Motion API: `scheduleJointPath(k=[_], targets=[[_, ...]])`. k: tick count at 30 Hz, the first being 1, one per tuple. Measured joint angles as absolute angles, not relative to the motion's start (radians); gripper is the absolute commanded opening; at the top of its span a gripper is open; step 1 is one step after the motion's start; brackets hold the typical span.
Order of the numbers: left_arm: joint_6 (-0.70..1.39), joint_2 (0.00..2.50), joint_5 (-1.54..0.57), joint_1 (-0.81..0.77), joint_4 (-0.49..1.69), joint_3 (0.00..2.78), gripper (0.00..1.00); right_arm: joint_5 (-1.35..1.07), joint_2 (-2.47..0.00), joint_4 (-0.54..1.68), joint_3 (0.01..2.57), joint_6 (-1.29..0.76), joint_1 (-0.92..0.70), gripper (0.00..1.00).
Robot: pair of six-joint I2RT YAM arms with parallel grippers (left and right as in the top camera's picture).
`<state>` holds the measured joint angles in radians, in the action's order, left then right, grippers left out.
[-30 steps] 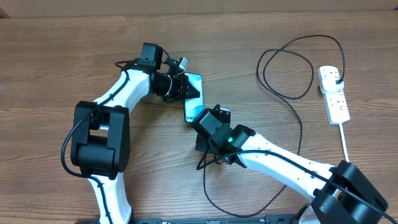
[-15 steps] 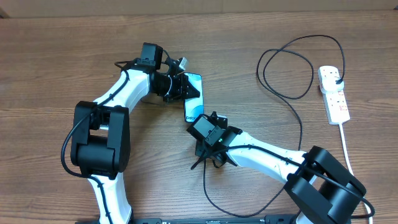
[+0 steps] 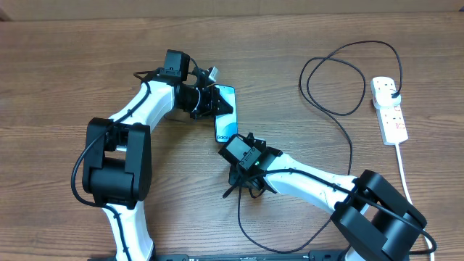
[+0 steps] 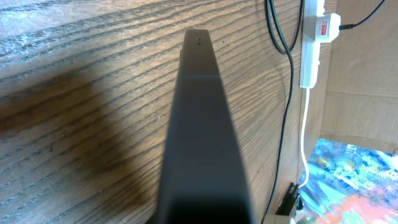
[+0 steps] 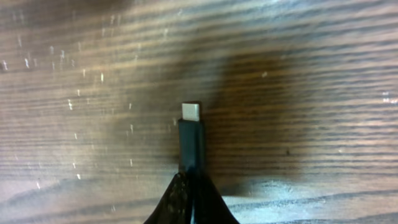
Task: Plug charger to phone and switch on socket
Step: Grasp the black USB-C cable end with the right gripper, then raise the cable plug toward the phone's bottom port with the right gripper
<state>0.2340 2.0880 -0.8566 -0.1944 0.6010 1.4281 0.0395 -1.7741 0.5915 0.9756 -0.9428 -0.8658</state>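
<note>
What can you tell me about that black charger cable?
The charger is a long, thin, black rubbery-looking cable. One end meets the white socket at the right; from there it curls in a loop, trails across the wood table and bends back to the right gripper, shut on it just behind the connector. That tip is a slim black body with a small silver metal end, sticking out bare, plugged into nothing.
</note>
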Motion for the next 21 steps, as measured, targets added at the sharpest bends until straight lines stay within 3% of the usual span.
scheduleJointPath(k=[11,21], targets=[[0.215,2.088,-0.853,-0.194,0.585,1.428,0.04,0.003,-1.769,0.628,0.978,-0.927,-0.857,0.04],[0.162,2.088,-0.891,-0.194,0.583,1.428,0.04,-0.358,-1.522,0.612,0.974,-0.676,-0.739,0.04]])
